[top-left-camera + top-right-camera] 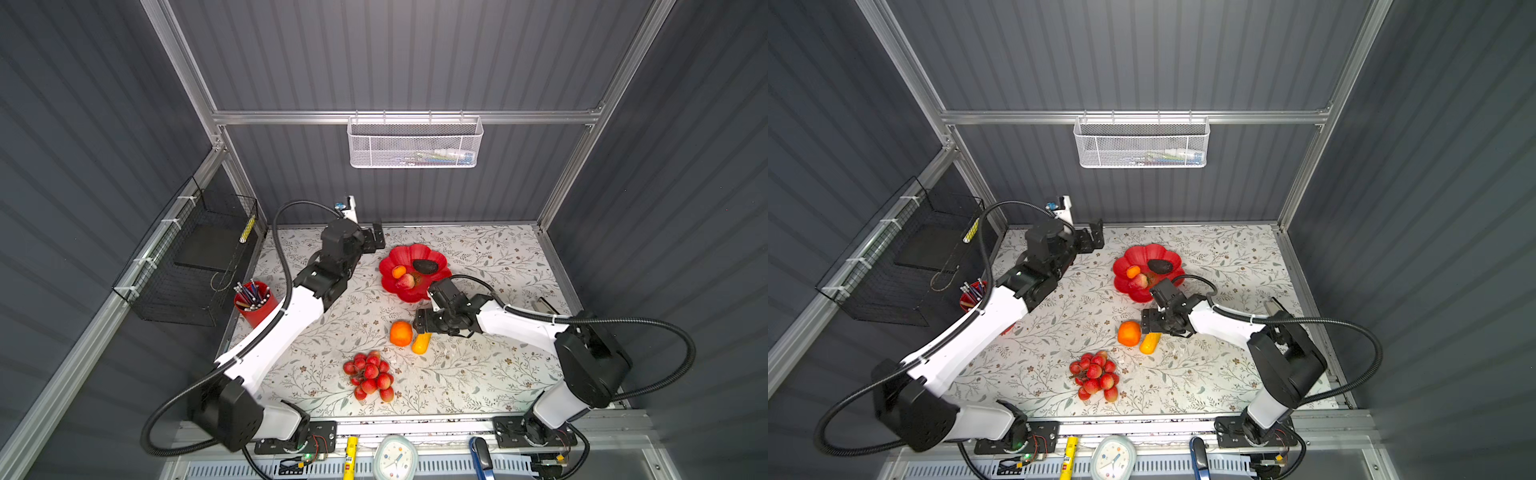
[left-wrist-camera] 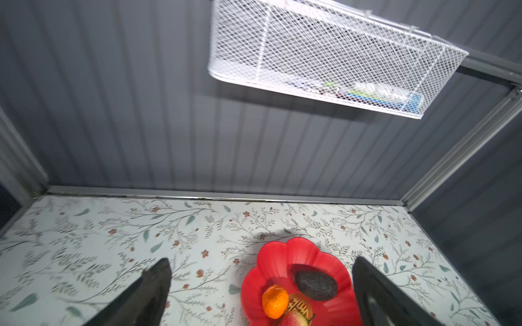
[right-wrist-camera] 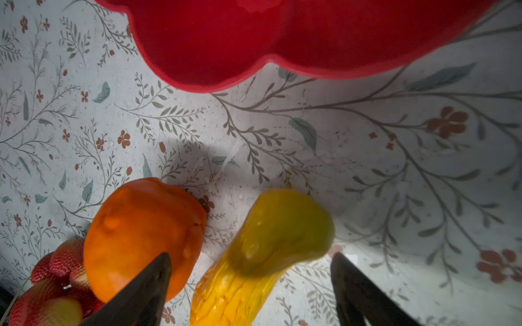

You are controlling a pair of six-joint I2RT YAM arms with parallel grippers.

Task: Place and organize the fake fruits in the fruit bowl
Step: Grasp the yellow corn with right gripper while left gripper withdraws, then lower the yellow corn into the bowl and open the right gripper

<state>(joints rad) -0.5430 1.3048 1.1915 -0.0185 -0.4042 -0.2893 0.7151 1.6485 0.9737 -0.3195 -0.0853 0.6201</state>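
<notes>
The red flower-shaped fruit bowl (image 1: pixel 415 252) (image 2: pixel 285 254) holds a small orange (image 1: pixel 399 272), a peach (image 1: pixel 405 282) and a dark avocado (image 1: pixel 424 266). On the table in front of it lie a larger orange (image 1: pixel 401 333), a yellow-orange oblong fruit (image 1: pixel 421 344) (image 3: pixel 268 240) and a red grape bunch (image 1: pixel 370 376). My left gripper (image 1: pixel 377 237) (image 2: pixel 261 262) hangs open and empty high above the table, left of the bowl. My right gripper (image 1: pixel 422 327) (image 3: pixel 251 259) is open, low over the table, its fingers either side of the oblong fruit, with one finger against the larger orange (image 3: pixel 141 231).
A red cup of pens (image 1: pixel 255 305) stands at the left edge, beside a black wire basket (image 1: pixel 187 266) on the side wall. A white mesh basket (image 1: pixel 413 143) hangs on the back wall. A clock (image 1: pixel 395 457) lies past the table's front edge.
</notes>
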